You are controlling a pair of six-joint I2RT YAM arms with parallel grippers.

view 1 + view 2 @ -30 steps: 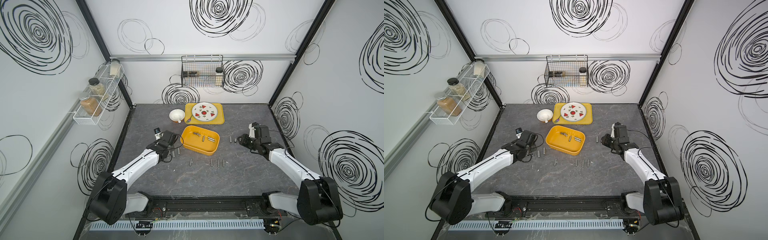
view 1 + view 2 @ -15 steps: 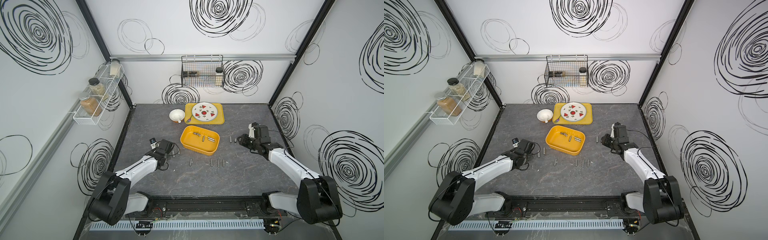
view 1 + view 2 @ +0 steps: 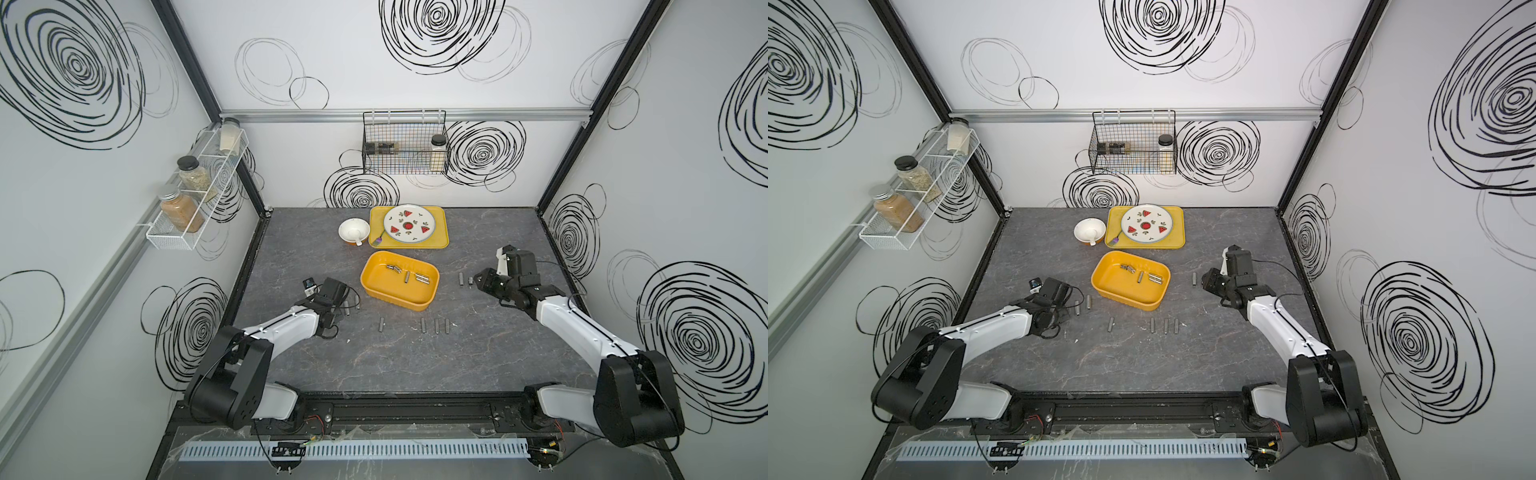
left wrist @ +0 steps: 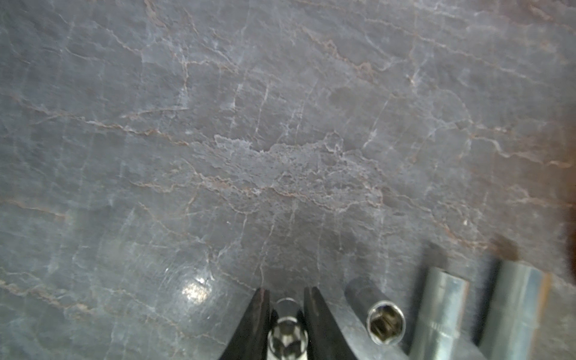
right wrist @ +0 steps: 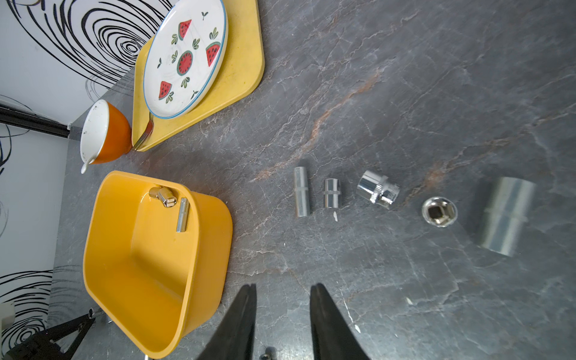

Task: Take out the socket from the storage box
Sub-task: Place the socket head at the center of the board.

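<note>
At mid-desk, just in front of a flat yellow tray (image 3: 440, 232) under a watermelon-patterned round plate (image 3: 409, 224), the deep yellow-orange plastic storage box (image 3: 376, 286), several silver metal sockets (image 3: 406, 276) lying toward its far wall. Near the desk's left edge, left gripper (image 4: 286, 290) low over the grey stone-look desk (image 4: 280, 124), jaws narrowly flanking one small silver socket (image 4: 287, 338) outside the box; cannot tell whether squeezed or loose. Just beside it, three more loose sockets (image 4: 386, 324). Toward the right edge, right gripper (image 5: 283, 285) with jaws apart, only bare desk between them, facing the box, two short steel sockets (image 3: 461, 279) between it and the box
</note>
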